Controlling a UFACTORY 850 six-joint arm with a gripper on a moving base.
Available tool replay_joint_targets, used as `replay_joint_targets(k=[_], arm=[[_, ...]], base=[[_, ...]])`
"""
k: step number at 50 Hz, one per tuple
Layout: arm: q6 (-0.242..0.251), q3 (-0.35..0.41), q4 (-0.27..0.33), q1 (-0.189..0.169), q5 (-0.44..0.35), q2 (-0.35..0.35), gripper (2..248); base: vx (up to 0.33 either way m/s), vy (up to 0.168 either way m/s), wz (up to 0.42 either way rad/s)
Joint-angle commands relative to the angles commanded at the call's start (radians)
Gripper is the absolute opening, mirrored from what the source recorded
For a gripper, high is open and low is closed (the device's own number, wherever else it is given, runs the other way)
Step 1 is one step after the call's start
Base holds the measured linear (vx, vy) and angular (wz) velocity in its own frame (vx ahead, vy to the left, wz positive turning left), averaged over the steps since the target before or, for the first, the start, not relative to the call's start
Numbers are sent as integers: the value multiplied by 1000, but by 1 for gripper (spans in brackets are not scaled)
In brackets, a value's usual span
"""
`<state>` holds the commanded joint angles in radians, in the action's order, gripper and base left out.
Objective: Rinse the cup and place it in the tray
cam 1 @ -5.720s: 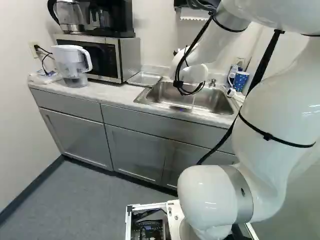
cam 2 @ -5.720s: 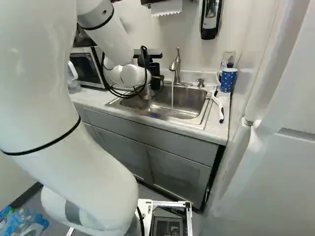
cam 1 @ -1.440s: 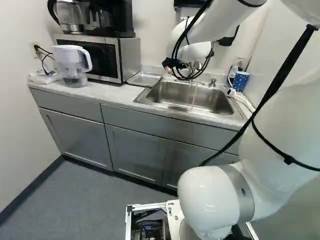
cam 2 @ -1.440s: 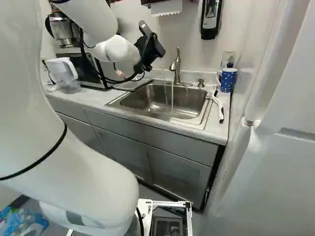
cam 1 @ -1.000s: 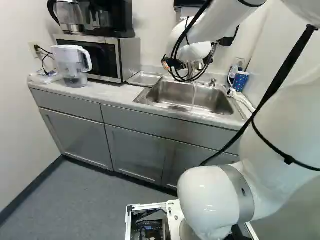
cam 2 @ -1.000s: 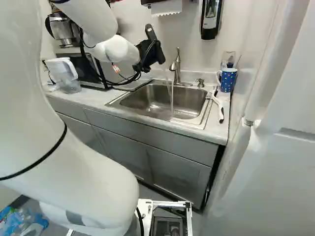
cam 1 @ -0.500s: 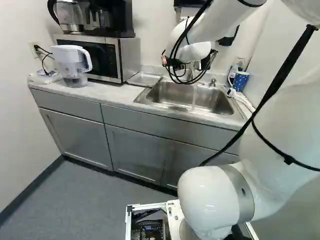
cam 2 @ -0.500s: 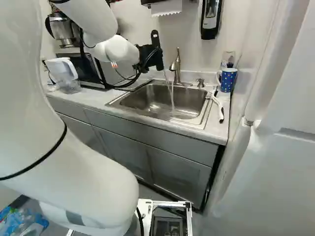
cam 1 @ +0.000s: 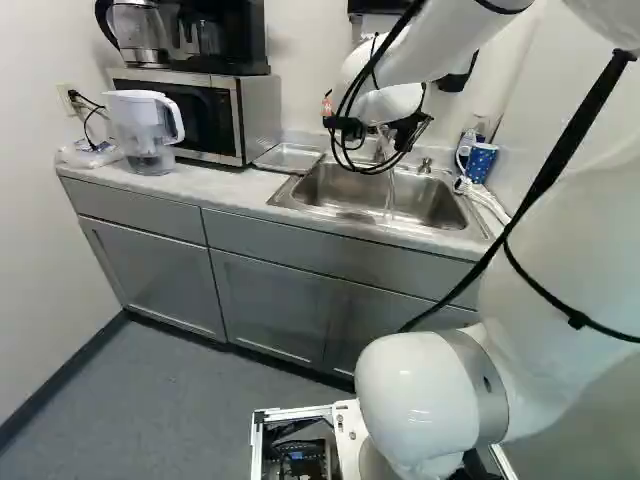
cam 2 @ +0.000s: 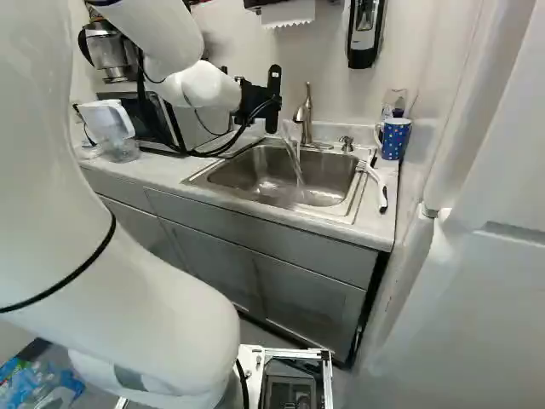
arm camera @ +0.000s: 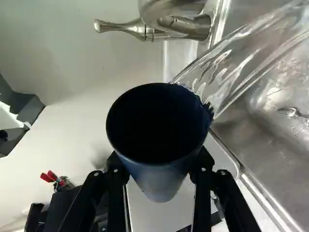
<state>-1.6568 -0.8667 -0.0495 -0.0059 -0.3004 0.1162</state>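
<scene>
In the right base view my gripper (cam 2: 259, 99) is raised beside the faucet, its fingertips hidden; the cup cannot be made out there. Seen from the wrist, the gripper (arm camera: 159, 166) is shut on a dark blue cup (arm camera: 161, 179), one finger on each side. The cup's dark mouth is close to the faucet (arm camera: 174, 21), and water (arm camera: 227, 67) streams off past its rim into the sink (cam 2: 272, 175). A shallow metal tray (cam 1: 288, 158) lies on the counter between microwave and sink in the left base view.
A blue dotted mug (cam 2: 392, 139) stands right of the sink, near a white-handled brush (cam 2: 378, 189). Left of the sink are the microwave (cam 1: 205, 115) and a water pitcher (cam 1: 146, 130). A soap dispenser (cam 2: 364, 34) hangs on the wall.
My gripper has risen out of the sink to beside the faucet and over the last second has turned about its wrist. The water stream now slants and spreads more. The base has not moved.
</scene>
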Motion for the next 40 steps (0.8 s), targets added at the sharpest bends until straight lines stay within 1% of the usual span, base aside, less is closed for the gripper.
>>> replay_joint_targets(k=[40], arm=[[0,0,0,0,0,0,126]], base=[[0,0,0]])
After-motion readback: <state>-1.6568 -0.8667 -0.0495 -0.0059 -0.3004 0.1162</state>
